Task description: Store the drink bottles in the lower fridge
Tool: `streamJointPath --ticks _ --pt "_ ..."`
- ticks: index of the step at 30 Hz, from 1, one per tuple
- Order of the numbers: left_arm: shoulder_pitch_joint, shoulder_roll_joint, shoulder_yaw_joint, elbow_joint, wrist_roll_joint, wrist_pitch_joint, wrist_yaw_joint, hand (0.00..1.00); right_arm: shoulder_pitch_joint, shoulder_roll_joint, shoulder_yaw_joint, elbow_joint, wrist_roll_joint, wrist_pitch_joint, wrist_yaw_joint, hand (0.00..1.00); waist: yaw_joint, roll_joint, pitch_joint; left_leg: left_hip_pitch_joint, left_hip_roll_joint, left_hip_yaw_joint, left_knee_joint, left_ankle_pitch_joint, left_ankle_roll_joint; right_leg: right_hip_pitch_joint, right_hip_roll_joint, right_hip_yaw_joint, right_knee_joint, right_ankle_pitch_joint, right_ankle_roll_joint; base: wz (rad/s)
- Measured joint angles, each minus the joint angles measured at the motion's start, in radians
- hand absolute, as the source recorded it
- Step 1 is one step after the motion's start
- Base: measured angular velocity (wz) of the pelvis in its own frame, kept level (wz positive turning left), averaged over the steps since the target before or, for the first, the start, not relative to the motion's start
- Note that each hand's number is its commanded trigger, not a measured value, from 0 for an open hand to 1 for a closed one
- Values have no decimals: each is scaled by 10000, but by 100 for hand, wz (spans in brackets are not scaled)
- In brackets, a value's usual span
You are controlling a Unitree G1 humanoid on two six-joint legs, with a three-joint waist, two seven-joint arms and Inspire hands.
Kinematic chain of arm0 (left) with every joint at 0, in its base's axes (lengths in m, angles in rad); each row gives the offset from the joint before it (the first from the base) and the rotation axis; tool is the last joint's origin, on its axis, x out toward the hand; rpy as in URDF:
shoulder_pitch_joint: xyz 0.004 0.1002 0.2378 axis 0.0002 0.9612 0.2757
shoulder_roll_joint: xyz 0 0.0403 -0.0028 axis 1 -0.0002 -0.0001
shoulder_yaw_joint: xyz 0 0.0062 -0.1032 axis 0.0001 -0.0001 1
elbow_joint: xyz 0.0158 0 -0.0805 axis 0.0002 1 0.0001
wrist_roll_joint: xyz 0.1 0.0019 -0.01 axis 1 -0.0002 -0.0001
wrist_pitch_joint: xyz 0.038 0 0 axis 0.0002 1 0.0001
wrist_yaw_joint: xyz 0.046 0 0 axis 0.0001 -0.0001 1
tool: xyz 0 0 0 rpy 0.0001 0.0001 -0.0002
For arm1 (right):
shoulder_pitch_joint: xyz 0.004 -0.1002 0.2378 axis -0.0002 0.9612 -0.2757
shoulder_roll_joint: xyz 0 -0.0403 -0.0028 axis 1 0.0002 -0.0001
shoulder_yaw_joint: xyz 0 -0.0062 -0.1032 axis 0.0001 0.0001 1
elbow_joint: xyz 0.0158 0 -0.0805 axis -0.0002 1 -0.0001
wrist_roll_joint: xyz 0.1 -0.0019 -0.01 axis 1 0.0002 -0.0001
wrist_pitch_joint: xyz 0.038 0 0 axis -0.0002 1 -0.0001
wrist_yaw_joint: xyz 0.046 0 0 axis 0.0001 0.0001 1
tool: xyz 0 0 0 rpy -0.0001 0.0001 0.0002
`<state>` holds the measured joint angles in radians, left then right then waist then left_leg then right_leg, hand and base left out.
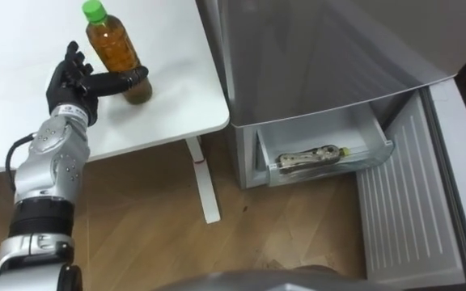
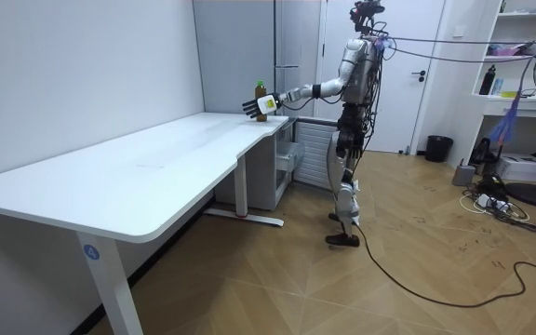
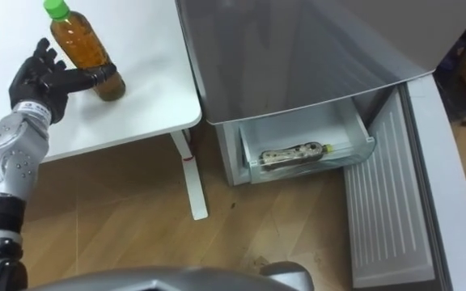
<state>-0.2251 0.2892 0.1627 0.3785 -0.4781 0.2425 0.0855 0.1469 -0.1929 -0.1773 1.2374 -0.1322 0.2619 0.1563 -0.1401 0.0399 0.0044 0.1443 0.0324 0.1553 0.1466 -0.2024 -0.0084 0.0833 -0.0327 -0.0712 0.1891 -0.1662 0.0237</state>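
The robot stands by the grey metal fridge (image 1: 322, 48) and stretches its black left hand (image 1: 73, 79) to a clear plastic bottle of brown tea with a green cap (image 1: 113, 47). The bottle stands upright on the white table (image 1: 14, 36), near its edge. The fingers are spread wide and straight, and the thumb rests against the bottle low down. A second brown bottle (image 1: 310, 156) lies on its side in the fridge's pulled-out see-through bottom drawer (image 1: 376, 139).

two bottles: an upright bottle (image 1: 118, 50) at the corner of the tabletop (image 1: 176, 89) nearest the fridge (image 1: 322, 56), and a lying bottle (image 1: 310, 156) in the drawer (image 1: 381, 146). one table, one fridge, one drawer, one fridge door (image 1: 411, 210).
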Motion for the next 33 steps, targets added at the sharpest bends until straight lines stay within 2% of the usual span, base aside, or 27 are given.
streamJointPath --ticks 6,16,23,24,25,33 --pt "-625 11 -1 43 -27 127 -375 0 -6 -1 7 -6 -52 22 1 0 18 57 -24 4 1 67 4 1 0 -7 10 79 11 0 0 -4" --pt "-636 41 -5 63 -210 195 -491 0 94 -3 36 -345 -266 -19 -9 0 22 140 15 24 8 80 24 -4 -5 -34 25 148 90 -3 -6 -1" --pt "-638 47 -1 59 -210 192 -587 0 88 -3 32 -373 -342 -130 -20 0 46 133 12 -7 13 81 43 -4 -5 -175 42 208 161 -31 -22 0" --pt "-639 49 -1 59 -210 192 -587 75 88 -3 32 -373 -349 -130 -19 0 46 133 12 -9 14 81 43 -4 -5 -176 43 211 161 -31 -22 0" --pt "-642 55 0 58 -209 192 -587 100 99 -3 31 -371 -354 -128 -19 0 46 131 12 -13 15 81 44 -4 -5 -182 45 214 160 -31 -23 0" --pt "-669 122 11 62 -201 191 -581 100 136 -3 31 -351 -358 -224 -39 0 45 81 16 -21 14 78 74 -3 -6 -163 55 321 167 -30 -23 -3"
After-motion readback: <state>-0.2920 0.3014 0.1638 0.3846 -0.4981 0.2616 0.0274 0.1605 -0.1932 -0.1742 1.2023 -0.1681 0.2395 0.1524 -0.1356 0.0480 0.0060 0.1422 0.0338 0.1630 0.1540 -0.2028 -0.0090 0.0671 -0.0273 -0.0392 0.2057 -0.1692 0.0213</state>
